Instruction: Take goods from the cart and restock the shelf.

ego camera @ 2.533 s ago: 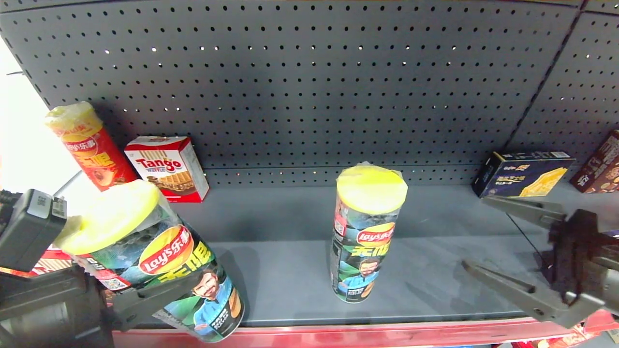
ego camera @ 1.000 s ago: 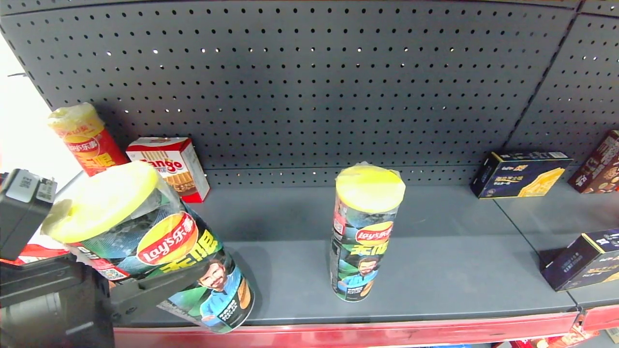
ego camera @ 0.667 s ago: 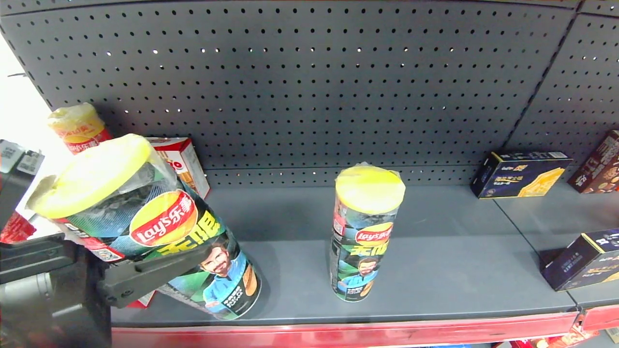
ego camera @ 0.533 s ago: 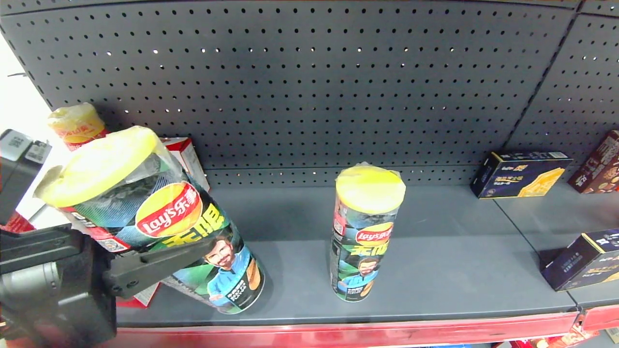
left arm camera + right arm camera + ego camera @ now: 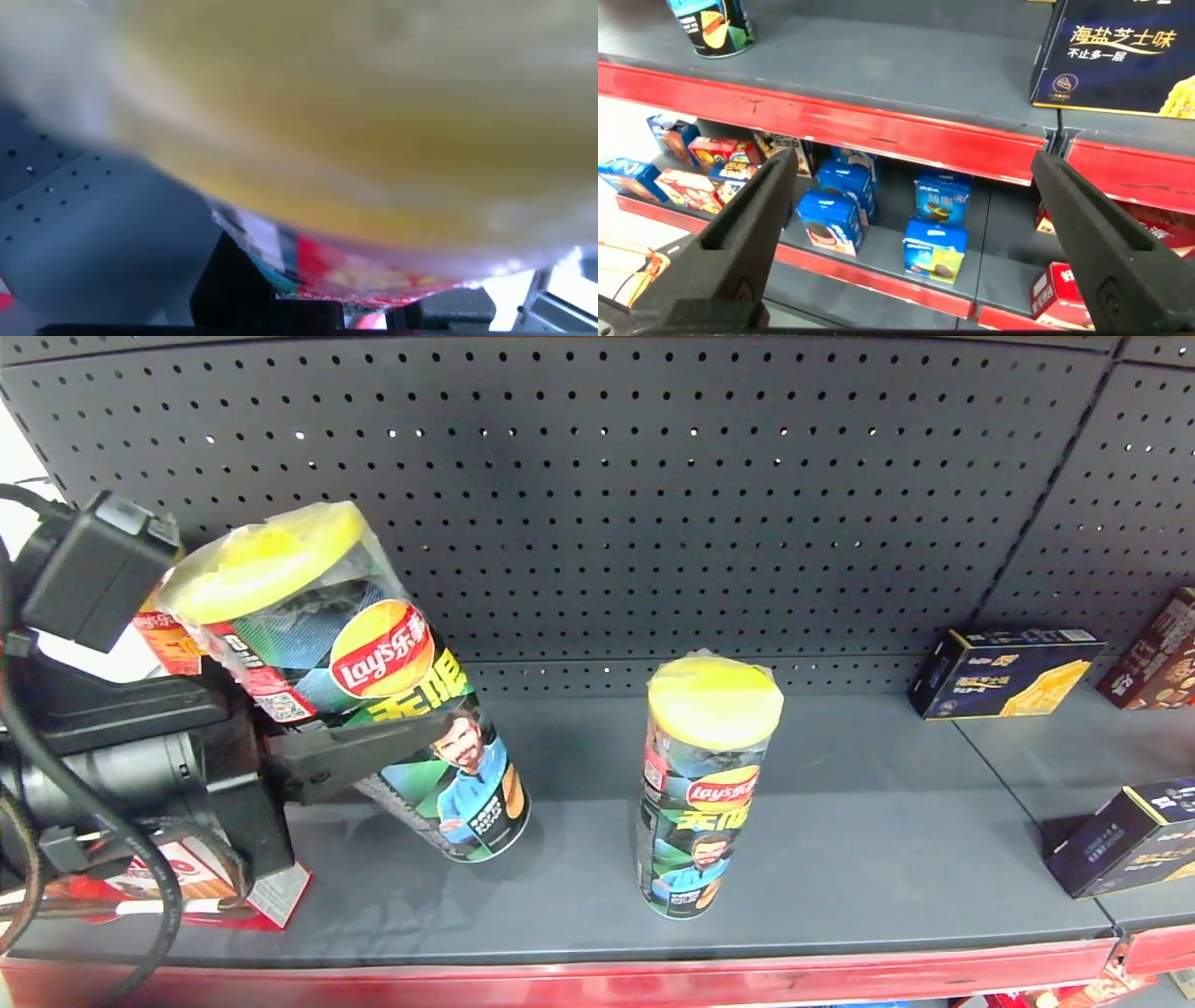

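The left gripper is clamped across the middle of a green chip can. One dark finger lies over the can's front, and the other is hidden behind it. The can is tilted, its yellow lid leaning to the robot's left. Its base sits low at the grey shelf deck, though whether it touches cannot be told. In the left wrist view the yellow lid looms close and blurred.

The right gripper hangs with its fingers spread wide and nothing between them, level with the shelf's red front edge. Beyond it, blue and red snack packs stand with gaps on the lower tier.

A second chip can of the same kind stands upright mid-deck, well apart from the held one. Behind everything runs a dark perforated back panel (holes in even rows). At the back right lies a navy box with a yellow picture, and beside it is a brown box cut by the edge. Another navy box sits near the front right. A red box lies flat at the front left, partly under the left arm. A red can peeks out behind the wrist.
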